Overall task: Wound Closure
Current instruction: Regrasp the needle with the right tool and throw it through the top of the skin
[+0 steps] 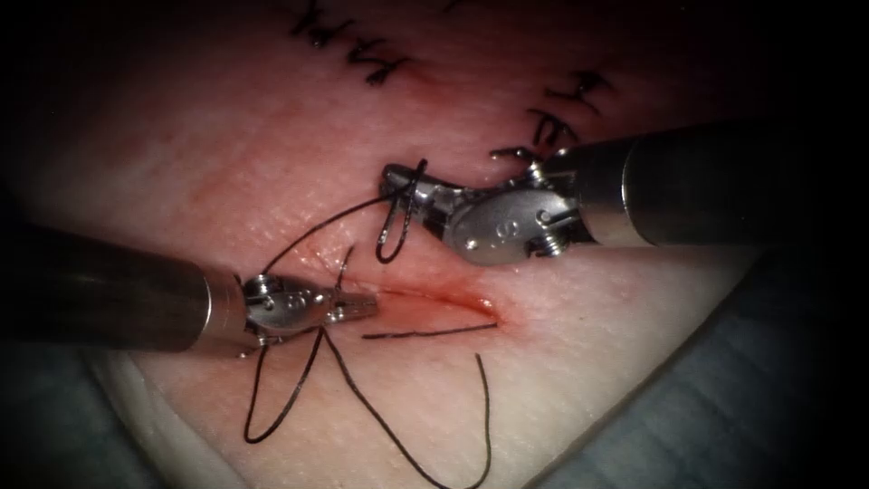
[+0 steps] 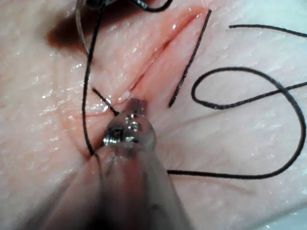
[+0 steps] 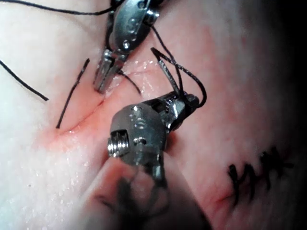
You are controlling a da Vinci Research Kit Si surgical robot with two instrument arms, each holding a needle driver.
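Holding a thin curved steel needle (image 1: 396,237) near its top in the squeezed-tight jaws of the shiny metal right tool (image 1: 412,187), up above the pale pink tissue (image 1: 588,362), not stuck in it. Looped around those jaws, black thread (image 1: 362,398). Resting at the left end of the red cut (image 1: 444,303), shiny metal left tool (image 1: 358,306), jaws pressed together, maybe pinching thread, hard to tell. Marked with a small "9", right tool's round joint.

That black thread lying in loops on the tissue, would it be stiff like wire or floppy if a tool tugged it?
Probably floppy: the thread lies in loose curls on the tissue and drapes around the right tool, whose jaws hold the needle. Likely light, it shows no dent beneath. The short cut end lies straighter, so perhaps slightly springy.
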